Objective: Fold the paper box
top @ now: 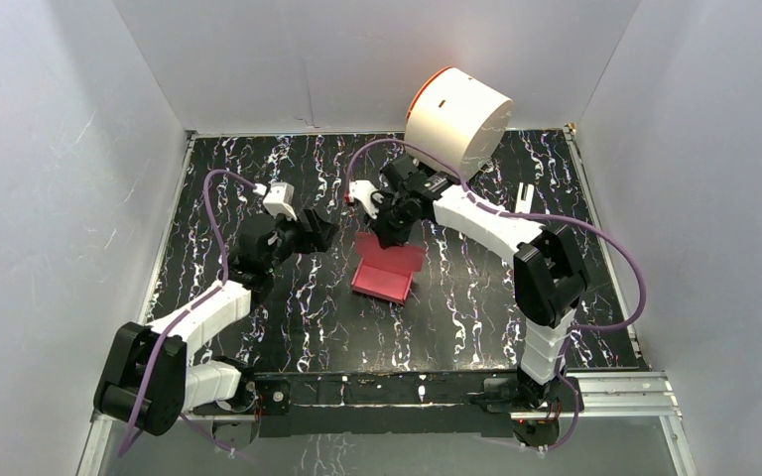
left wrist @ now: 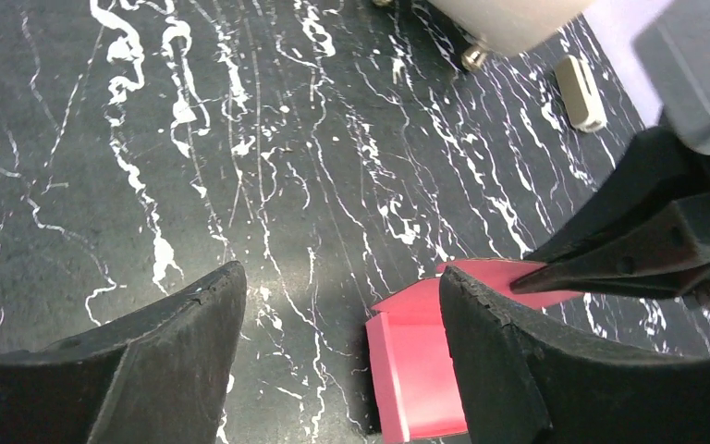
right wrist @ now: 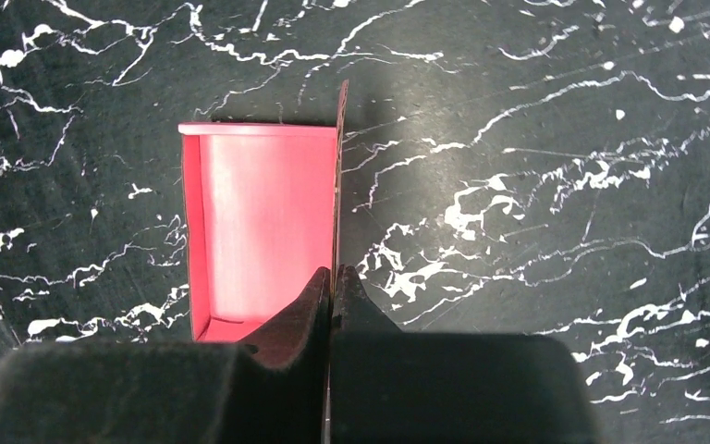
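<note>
Right gripper (right wrist: 336, 277) clamped on paper box (top: 387, 273); left gripper (left wrist: 342, 305) spread wide.
The half-formed box lies between the arms. Its pinched upright wall runs straight away from the right fingers. The left gripper stands near the box's left side, apart from it.

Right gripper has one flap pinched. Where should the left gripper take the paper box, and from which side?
Probably the free left end of the same raised flap the right gripper pinches. It stands upright with a thin top edge, so bring the open left gripper astride it from the left.
</note>
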Controlling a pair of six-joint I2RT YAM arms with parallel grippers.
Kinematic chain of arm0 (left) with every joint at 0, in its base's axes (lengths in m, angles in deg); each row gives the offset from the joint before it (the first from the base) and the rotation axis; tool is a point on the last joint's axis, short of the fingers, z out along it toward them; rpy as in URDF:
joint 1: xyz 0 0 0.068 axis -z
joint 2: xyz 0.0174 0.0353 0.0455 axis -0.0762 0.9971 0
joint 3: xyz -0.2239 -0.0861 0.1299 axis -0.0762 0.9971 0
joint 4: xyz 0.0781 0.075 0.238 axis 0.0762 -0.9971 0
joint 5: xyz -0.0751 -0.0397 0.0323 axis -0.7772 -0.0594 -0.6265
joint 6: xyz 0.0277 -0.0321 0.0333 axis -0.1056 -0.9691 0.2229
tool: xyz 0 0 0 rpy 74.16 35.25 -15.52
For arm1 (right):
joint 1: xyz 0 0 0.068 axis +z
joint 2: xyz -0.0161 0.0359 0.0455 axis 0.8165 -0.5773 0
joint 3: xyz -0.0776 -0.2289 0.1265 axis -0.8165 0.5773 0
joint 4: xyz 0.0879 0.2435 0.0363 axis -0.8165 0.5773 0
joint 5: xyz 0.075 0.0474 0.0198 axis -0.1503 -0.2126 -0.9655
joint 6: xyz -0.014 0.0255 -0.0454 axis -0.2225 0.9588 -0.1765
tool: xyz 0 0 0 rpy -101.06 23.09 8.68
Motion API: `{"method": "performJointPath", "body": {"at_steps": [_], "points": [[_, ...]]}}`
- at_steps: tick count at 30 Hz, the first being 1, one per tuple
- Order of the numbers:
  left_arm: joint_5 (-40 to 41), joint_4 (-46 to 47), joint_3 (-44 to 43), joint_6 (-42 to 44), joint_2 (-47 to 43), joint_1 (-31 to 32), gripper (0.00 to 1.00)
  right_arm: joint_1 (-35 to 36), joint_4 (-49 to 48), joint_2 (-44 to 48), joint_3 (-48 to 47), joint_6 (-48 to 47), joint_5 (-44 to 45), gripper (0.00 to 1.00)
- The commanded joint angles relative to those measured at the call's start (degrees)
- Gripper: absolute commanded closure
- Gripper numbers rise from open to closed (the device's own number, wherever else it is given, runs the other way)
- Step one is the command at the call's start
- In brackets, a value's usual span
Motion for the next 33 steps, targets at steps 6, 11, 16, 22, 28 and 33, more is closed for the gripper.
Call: {"method": "performJointPath", "body": {"at_steps": [6,11,16,22,28,33], "points": [[-11.4,1.2,-0.4,14.1,-3.7,-0.1,0.26,1.5,5.4,1.9,-4.6,-1.0,0.3,0.79],[-16.7,-1.9,-2.9,18.9,-2.5,-0.1,0.26,1.5,1.6,9.8,1.2,3.9,5.1,0.57],[-21.2,-6.6,-4.5,27.3,-2.0,-0.1,0.26,1.5,-4.2,20.8,11.3,11.1,12.6,0.39],[-28.3,-10.0,-6.8,34.4,-0.2,-0.1,0.27,1.6,-10.4,31.9,23.2,18.2,18.4,0.25],[-32.2,-14.8,-12.5,38.4,5.3,0.0,0.29,0.9,-18.2,33.6,30.0,19.4,20.5,0.27],[-36.0,-17.8,-15.9,40.3,9.4,0.0,0.32,-1.6,-21.6,30.9,31.4,19.0,15.9,0.35]]}}
